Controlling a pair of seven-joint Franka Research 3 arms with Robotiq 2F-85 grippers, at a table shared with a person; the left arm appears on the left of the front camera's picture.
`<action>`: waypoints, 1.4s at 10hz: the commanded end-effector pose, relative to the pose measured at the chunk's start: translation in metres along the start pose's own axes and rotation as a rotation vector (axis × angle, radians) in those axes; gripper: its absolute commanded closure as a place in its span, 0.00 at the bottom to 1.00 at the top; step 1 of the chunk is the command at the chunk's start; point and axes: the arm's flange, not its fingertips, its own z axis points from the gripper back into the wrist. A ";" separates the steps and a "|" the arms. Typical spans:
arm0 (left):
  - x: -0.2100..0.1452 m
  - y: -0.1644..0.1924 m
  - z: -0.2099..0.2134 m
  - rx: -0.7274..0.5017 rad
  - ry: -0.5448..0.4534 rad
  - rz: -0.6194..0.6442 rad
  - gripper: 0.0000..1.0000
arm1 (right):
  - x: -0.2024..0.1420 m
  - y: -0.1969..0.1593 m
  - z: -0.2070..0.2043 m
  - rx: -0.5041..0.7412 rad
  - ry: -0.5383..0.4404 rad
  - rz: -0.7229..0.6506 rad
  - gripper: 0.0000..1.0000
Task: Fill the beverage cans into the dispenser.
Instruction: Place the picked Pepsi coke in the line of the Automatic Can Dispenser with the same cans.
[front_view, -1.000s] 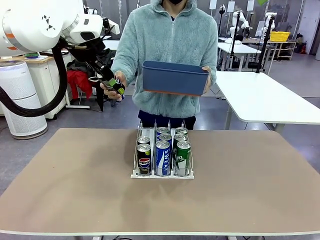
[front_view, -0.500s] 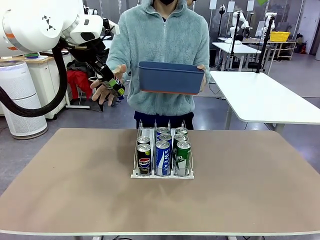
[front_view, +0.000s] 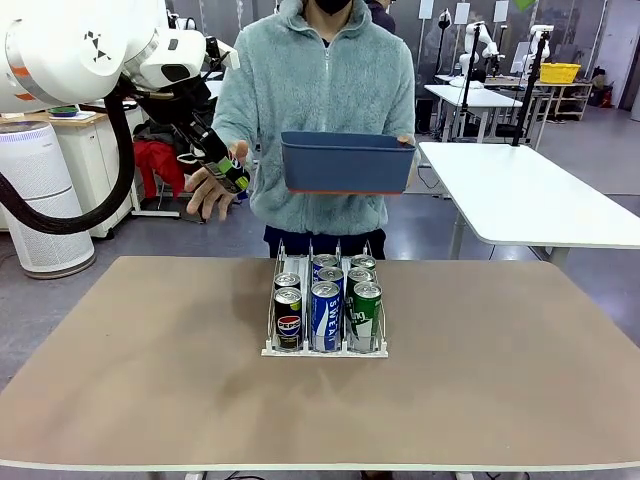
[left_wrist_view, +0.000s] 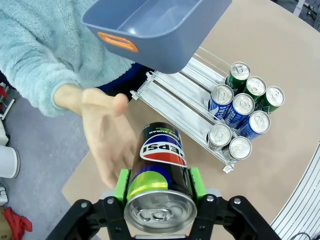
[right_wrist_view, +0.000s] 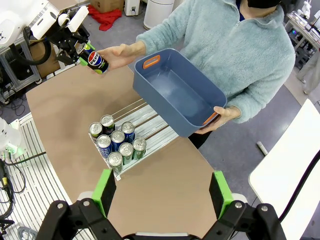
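Left gripper (left_wrist_view: 159, 192) clamped on black Pepsi can (left_wrist_view: 160, 172), held in air above far left table edge. Person's open hand (front_view: 207, 186) just behind can. Right gripper (right_wrist_view: 162, 192) spread wide, empty, high over table. Dispenser (front_view: 325, 349) mid-table held eight cans (front_view: 326, 312). Person's other hand held blue bin (front_view: 347, 162).
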 end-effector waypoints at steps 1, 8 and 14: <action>0.000 0.001 0.001 0.004 -0.004 0.000 1.00 | 0.000 0.000 0.000 -0.002 -0.002 0.000 0.00; 0.012 -0.047 0.005 0.017 0.085 0.068 0.42 | 0.000 0.000 0.000 -0.002 -0.002 0.000 0.00; 0.009 -0.138 -0.022 -0.131 0.264 0.017 0.42 | 0.000 0.000 0.000 -0.002 -0.002 0.000 0.00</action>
